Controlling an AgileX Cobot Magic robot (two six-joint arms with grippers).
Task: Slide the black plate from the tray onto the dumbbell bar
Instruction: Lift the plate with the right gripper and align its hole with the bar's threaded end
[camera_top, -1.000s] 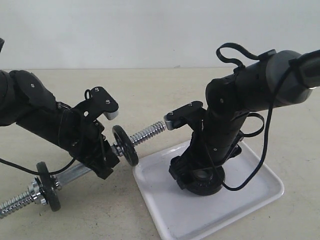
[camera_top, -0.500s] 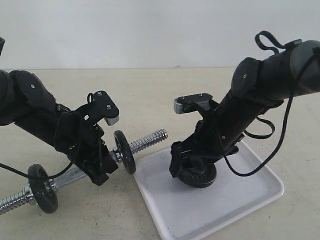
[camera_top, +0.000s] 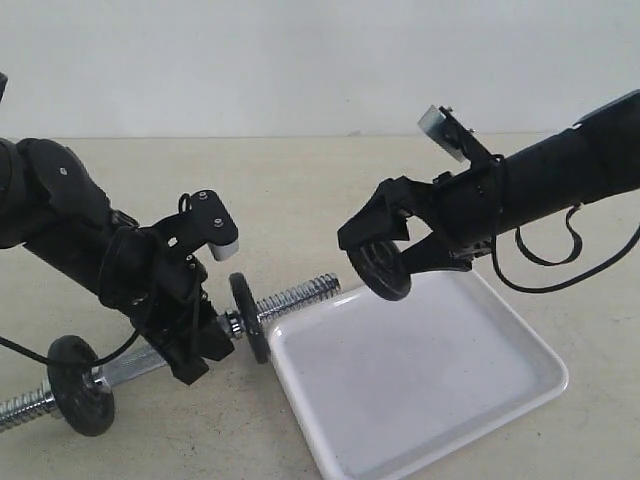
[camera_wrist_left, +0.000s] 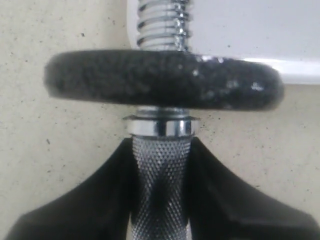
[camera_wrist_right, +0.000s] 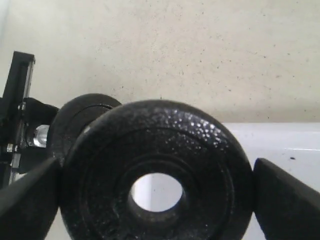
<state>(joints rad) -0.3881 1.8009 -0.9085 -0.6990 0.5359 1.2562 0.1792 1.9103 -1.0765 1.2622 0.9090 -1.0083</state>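
My right gripper (camera_top: 379, 259) is spread wide and pinches the plate (camera_wrist_right: 200, 150) across its rim. The plate stands on edge in the air above the far left edge of the tray (camera_top: 430, 400), near the threaded right end of the bar (camera_top: 295, 294) but apart from it. My left gripper (camera_wrist_left: 160, 202) clamps the bar's knurled middle. The plate looks heavy, stiff and grainy enough to hold, and gripping the rim keeps the hole free. I cannot tell whether hole and thread line up, and the bar's left end is cut off.

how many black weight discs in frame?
3. The plate is held in the right pincer above the tray; an inner disc sits on the bar by the tray's corner; an outer disc sits near the bar's left end. None looks hidden.
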